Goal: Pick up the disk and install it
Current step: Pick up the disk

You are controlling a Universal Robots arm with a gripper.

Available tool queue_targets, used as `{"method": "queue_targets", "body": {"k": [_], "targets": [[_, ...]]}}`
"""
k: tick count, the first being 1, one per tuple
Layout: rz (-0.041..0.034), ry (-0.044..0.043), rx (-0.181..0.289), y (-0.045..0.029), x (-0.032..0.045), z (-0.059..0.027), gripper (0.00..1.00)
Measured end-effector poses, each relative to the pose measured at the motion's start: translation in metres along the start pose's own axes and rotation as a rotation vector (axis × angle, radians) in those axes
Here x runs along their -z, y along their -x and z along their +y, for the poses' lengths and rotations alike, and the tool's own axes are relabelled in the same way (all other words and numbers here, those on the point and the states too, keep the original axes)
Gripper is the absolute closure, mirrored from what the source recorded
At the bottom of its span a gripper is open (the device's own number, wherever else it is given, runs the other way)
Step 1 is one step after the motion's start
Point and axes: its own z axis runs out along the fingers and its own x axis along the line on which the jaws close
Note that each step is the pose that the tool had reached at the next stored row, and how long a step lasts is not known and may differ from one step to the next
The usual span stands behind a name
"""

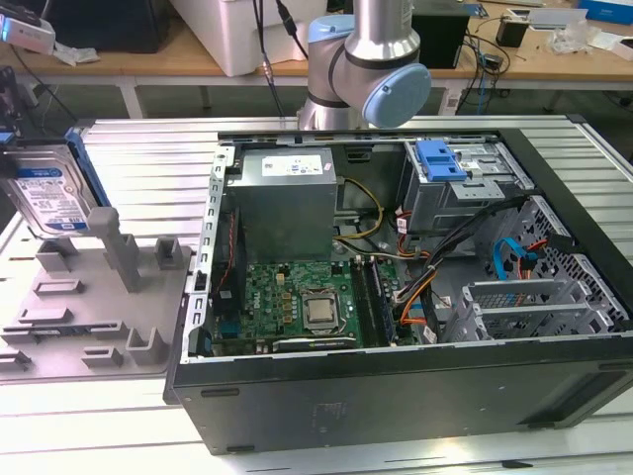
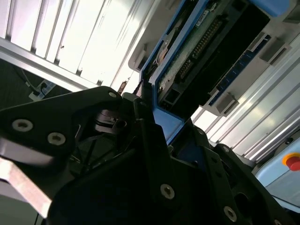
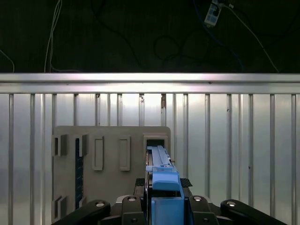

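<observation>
First wrist view: claw (image 3: pixel 163 183) tight on the disk (image 3: pixel 159 157), grey holder (image 3: pixel 110 140) below, ribbed metal table (image 3: pixel 234 140) around

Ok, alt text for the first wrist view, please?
The claw grips the disk edge-on by its blue carrier, over a grey slotted fixture lying on a ribbed metal table. Beyond the table's edge the floor is dark.
</observation>
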Motion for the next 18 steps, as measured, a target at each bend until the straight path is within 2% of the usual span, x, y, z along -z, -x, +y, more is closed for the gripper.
{"method": "queue_targets", "body": {"k": [18], "targets": [[0.0, -0.0001, 0.0, -0.0003, 0.0174, 0.0005, 0.63]]}}
